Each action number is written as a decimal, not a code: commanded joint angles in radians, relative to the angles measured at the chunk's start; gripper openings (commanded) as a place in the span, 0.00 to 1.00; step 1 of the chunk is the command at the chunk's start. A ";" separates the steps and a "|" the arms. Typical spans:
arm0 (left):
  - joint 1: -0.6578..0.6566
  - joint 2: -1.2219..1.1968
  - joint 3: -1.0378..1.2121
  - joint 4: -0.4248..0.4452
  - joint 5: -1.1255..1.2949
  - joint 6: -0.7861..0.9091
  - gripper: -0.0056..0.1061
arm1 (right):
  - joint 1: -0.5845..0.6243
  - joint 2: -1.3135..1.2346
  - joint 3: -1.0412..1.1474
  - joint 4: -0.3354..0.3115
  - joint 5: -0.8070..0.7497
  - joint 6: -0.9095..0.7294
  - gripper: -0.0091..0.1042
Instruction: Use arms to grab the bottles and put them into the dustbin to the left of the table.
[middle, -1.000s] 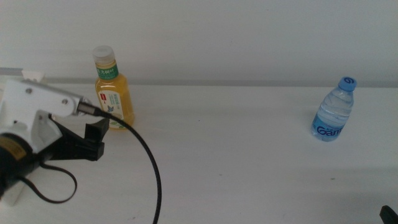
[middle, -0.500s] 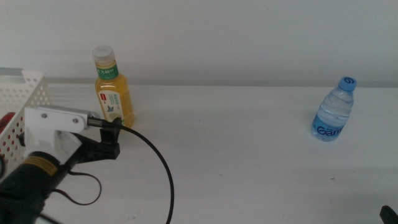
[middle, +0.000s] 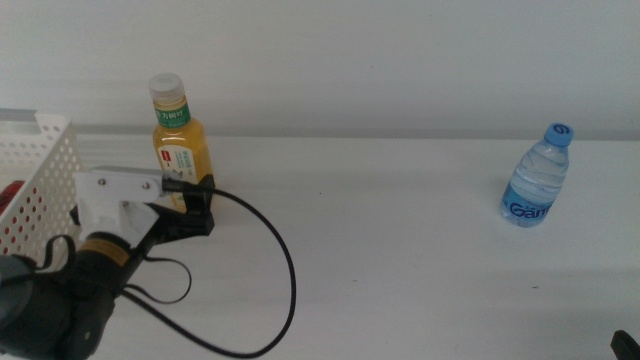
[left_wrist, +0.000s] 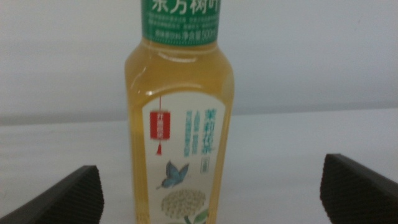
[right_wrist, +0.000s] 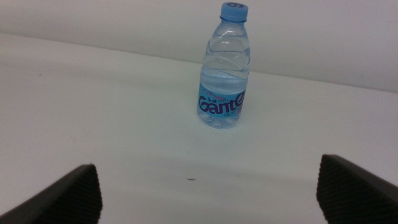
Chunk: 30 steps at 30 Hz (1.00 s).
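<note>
The yellow juice bottle (middle: 181, 141) with a white cap stands upright at the table's back left. My left gripper (middle: 196, 208) is open right in front of it. In the left wrist view the bottle (left_wrist: 180, 124) fills the middle, and the left gripper (left_wrist: 208, 186) has a jaw on each side without touching it. The clear water bottle (middle: 537, 177) with a blue cap stands at the right. It also shows in the right wrist view (right_wrist: 224, 74), far ahead of my open right gripper (right_wrist: 208, 180). The white dustbin (middle: 45, 160) stands at the left edge, with something red (middle: 7, 196) inside.
The white table (middle: 400, 240) stretches bare between the two bottles. A black cable (middle: 280, 270) loops from the left wrist over the tabletop. A dark tip of the right arm (middle: 626, 341) shows at the bottom right corner.
My left arm has moved right and forward toward the juice bottle, uncovering the dustbin behind it. The bottles and the right arm have not moved.
</note>
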 joint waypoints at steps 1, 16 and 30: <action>-0.007 0.019 -0.029 -0.007 0.012 -0.009 0.89 | -0.007 -0.039 0.043 -0.003 -0.009 -0.002 0.89; 0.008 0.127 -0.199 -0.017 0.078 -0.008 0.89 | -0.007 -0.039 0.043 -0.003 -0.009 -0.002 0.89; 0.043 0.233 -0.314 -0.007 0.098 -0.007 0.89 | -0.007 -0.039 0.043 -0.003 -0.009 -0.002 0.89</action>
